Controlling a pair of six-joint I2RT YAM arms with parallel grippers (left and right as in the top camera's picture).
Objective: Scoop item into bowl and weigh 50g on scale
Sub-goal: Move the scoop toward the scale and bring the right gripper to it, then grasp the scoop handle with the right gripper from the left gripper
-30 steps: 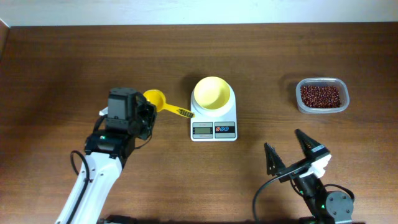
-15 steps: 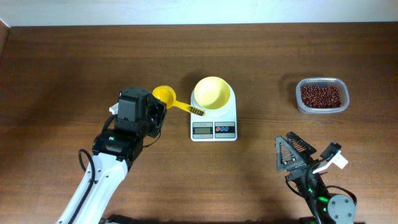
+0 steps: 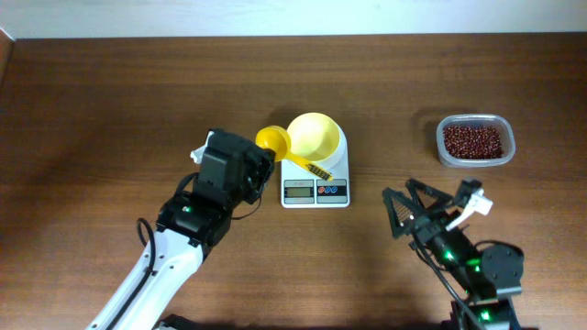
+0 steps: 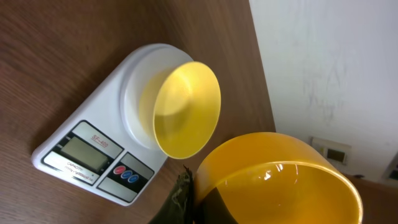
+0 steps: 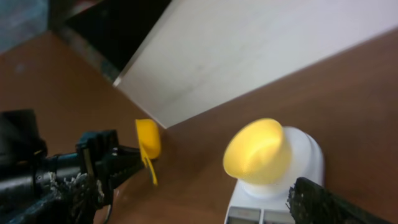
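The pale-yellow bowl (image 3: 315, 137) stands on the white scale (image 3: 315, 190) at the table's middle; it also shows in the left wrist view (image 4: 186, 109) and in the right wrist view (image 5: 257, 155). The red-brown beans (image 3: 473, 139) lie in a clear tub (image 3: 446, 156) at the right. My left gripper (image 3: 263, 161) is shut on a yellow scoop (image 3: 274, 140), held just left of the bowl with its handle over the scale's left side. The scoop's cup (image 4: 280, 180) looks empty. My right gripper (image 3: 404, 203) is open and empty, right of the scale's front, pointing left.
The scale's display and buttons (image 4: 99, 158) face the front edge. A white wall edge (image 3: 293, 18) runs along the back of the table. My left arm (image 5: 56, 180) shows dark at the left of the right wrist view.
My left gripper has moved right with the scoop, from well left of the scale to beside the bowl. My right gripper has swung round to point left toward the scale.
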